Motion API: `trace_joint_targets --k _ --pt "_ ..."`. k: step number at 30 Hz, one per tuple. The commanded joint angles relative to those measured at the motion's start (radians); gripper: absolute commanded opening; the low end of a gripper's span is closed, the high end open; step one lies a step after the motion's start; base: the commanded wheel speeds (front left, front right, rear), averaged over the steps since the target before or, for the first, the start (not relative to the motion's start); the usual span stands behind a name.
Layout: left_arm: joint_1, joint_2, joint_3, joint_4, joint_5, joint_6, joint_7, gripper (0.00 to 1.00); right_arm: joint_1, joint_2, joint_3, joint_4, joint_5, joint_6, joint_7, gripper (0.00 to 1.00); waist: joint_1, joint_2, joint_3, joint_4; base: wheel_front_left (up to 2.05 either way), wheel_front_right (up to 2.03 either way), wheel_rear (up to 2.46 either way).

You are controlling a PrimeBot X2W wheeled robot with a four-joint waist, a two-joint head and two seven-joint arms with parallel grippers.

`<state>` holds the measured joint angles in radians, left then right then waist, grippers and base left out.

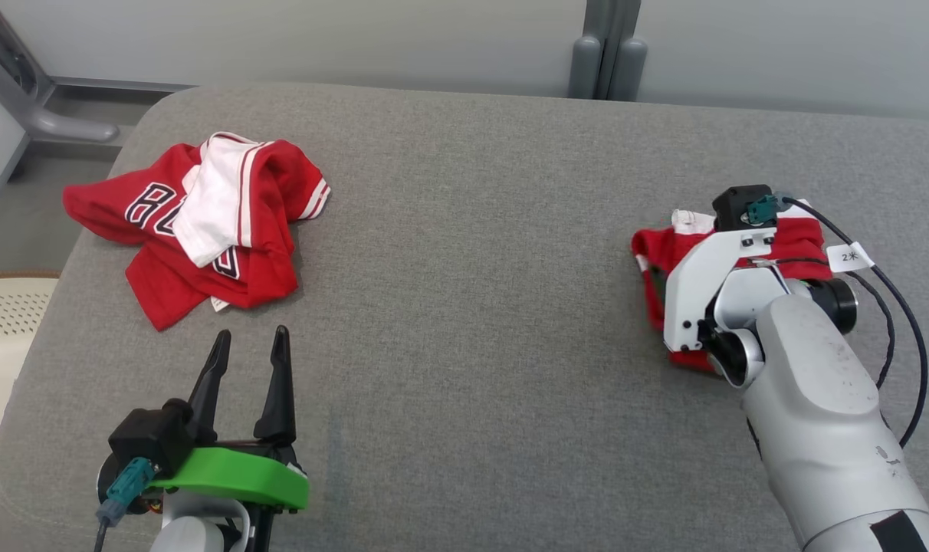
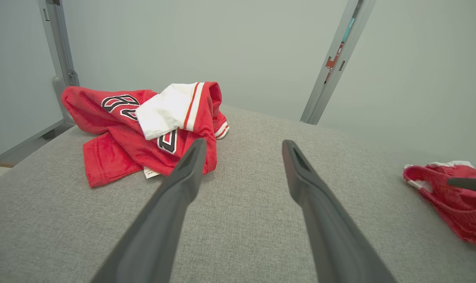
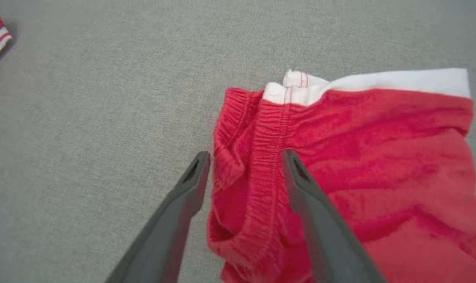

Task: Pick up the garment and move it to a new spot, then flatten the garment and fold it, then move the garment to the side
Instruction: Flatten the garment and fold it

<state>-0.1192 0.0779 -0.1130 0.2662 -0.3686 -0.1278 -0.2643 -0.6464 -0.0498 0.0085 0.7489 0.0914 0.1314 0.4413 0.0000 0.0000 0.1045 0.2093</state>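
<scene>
A small folded red garment (image 1: 658, 253) with a white edge lies at the right of the grey table; it also appears as the folded garment (image 2: 454, 200) and, close up, the folded garment (image 3: 359, 157). My right gripper (image 3: 246, 157) is open just above it, its fingers standing either side of the elastic waistband without pinching it. In the head view my right wrist (image 1: 733, 291) covers much of the cloth. My left gripper (image 1: 251, 337) is open and empty near the table's front left, also seen as the left gripper (image 2: 244, 143). A crumpled red and white jersey (image 1: 196, 230) lies beyond it.
The grey padded table (image 1: 472, 268) has rounded corners and open room in its middle. A white perforated basket (image 1: 4, 322) sits off its left edge. Black cables (image 1: 901, 322) loop beside my right arm. A grey post (image 1: 606, 54) stands behind the table.
</scene>
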Motion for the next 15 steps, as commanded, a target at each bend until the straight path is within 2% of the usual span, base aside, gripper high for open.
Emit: trace_joint_targets --k 1,3,7,10,15 --pt "0.008 0.0 0.006 0.001 0.001 -0.004 0.0 1.0 -0.015 -0.002 0.022 0.001 0.055 -0.001 -0.015 1.0 0.0 0.0 -0.008 -0.001 0.0 0.0 0.0" --pt "0.015 -0.001 0.015 -0.002 0.004 -0.004 0.0 1.0 -0.013 -0.002 0.063 -0.012 0.119 -0.001 -0.015 1.0 0.0 0.0 -0.016 -0.008 0.0 0.0 0.0" --pt "0.031 -0.003 0.035 -0.012 0.009 -0.004 0.0 1.0 0.001 -0.009 0.086 -0.098 0.157 -0.001 -0.053 1.0 0.0 0.0 -0.027 -0.027 0.0 0.0 0.0" --pt "0.037 -0.006 0.039 -0.017 0.012 -0.004 0.0 1.0 0.032 -0.043 0.054 -0.17 0.128 -0.001 -0.112 1.0 0.0 0.0 -0.033 -0.04 0.0 0.0 0.0" --pt "0.043 -0.01 0.026 -0.021 0.01 -0.004 0.0 1.0 0.127 -0.079 -0.043 -0.232 -0.002 -0.001 -0.206 1.0 0.0 0.0 -0.041 -0.048 0.0 0.0 0.0"
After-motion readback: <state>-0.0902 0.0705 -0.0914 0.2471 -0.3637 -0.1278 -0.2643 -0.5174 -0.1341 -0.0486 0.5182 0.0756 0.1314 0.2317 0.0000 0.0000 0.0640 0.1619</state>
